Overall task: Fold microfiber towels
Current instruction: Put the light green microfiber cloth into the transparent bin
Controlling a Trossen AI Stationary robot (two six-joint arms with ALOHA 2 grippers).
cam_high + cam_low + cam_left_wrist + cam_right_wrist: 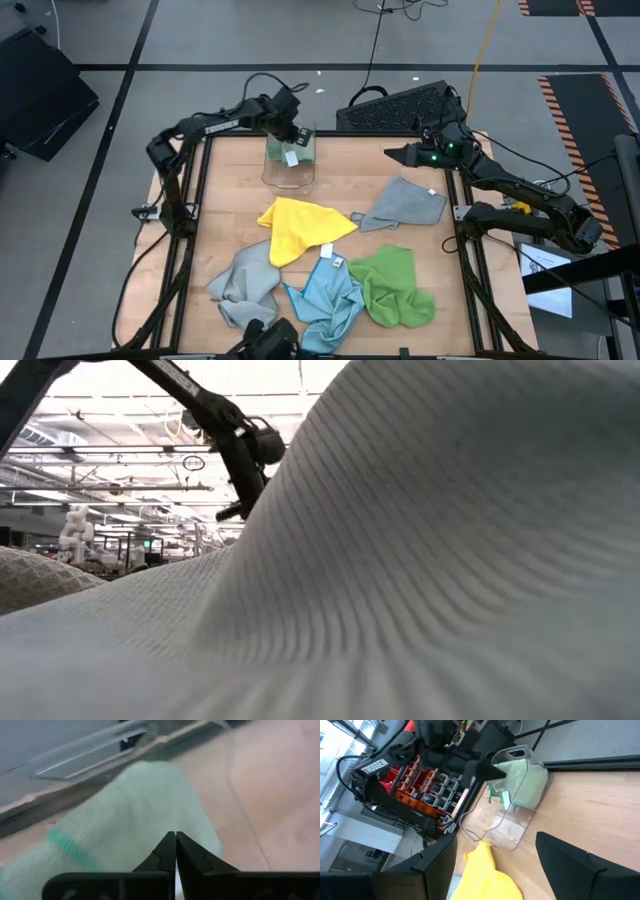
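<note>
Left end effector (293,135): at the far left of the wooden surface (230,190), reaching into the clear plastic bin (290,175) — its dark fingers are pressed together on the soft pale green microfiber towel (291,152) held inside the bin.
Right end effector (398,154): waiting at the far right, fingers spread apart and holding nothing.
Other towels: the yellow square cloth (297,226) lies mid-surface, one grey cloth (405,204) to its right; a second grey cloth (243,282), the light blue cloth (326,297) and the bright green cloth (394,286) sit crumpled along the near edge.
Risk: the pinch looks thin, so the pale green towel could slip free on lifting — or snag the bin's rim and tip the light bin over.
</note>
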